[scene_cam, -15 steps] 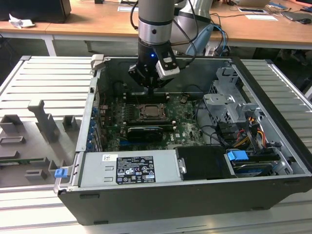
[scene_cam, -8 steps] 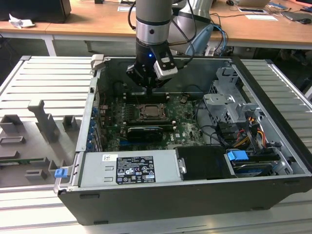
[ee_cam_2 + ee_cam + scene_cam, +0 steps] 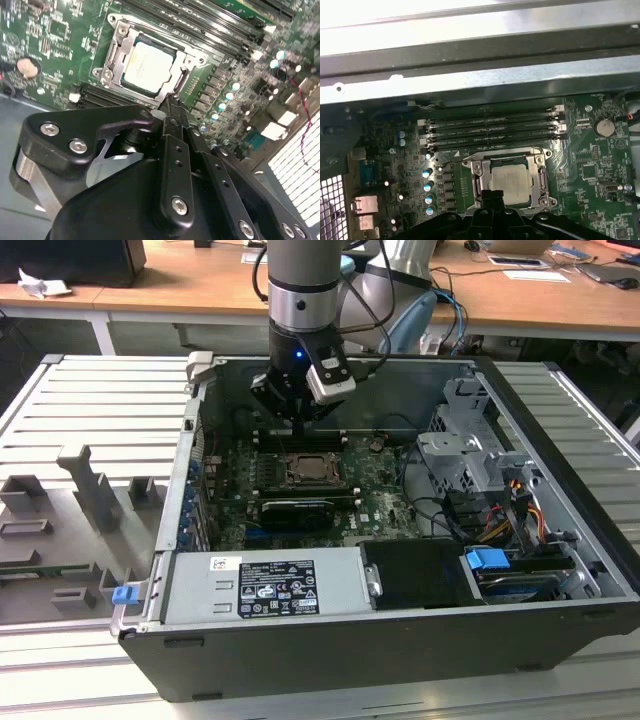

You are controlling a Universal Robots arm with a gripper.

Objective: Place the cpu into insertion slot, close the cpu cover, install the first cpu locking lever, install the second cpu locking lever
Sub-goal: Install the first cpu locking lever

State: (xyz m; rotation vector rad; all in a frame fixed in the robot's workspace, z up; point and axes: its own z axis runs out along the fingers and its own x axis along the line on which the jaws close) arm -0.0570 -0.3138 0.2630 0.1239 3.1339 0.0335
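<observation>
Arm (image 3: 300, 280) vertical inside black metal case (image 3: 300, 645). Black hand (image 3: 170, 102), fingers clenched together, tip just beside thin silvery frame cover (image 3: 116, 49) closed around pale matte square cpu (image 3: 149, 67).

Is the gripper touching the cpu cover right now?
Cannot tell: in both wrist views the gripper overlaps the cpu cover at one edge, hiding any contact or gap.

I'm running this from afar in what looks like a robotics lab: an open PC case (image 3: 350, 655) on a slatted metal bench (image 3: 110, 400), grey jigs (image 3: 90, 485) at nine o'clock in the exterior view, and wooden desks (image 3: 180, 290) at twelve.
</observation>
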